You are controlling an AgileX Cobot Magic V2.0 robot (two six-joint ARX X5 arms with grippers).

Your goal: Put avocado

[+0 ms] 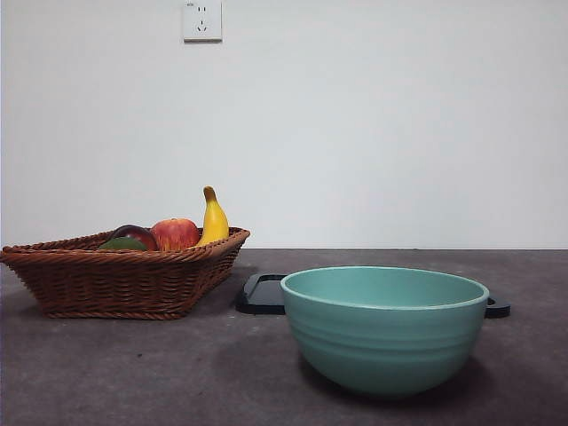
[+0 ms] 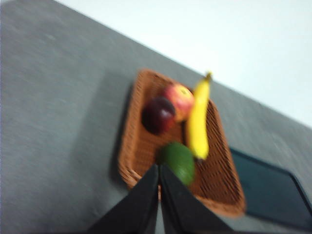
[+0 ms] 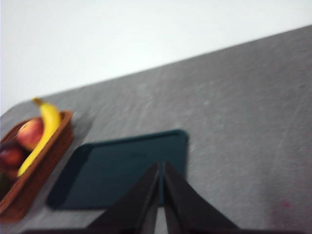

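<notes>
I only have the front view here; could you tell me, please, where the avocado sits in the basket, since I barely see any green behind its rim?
Observer: In the left wrist view the avocado lies at one end of the wicker basket, apart from the red apple, with the banana running alongside it.
Operator: Thank you. Is either gripper near it?
Observer: The left gripper is still away from the basket, pointing towards it, jaws shut.
Operator: And the right one?
Observer: The right gripper is short of the dark tray, jaws shut, holding nothing.
Operator: Is anything lying on that tray?
Observer: The part shown in the right wrist view is bare.
</notes>
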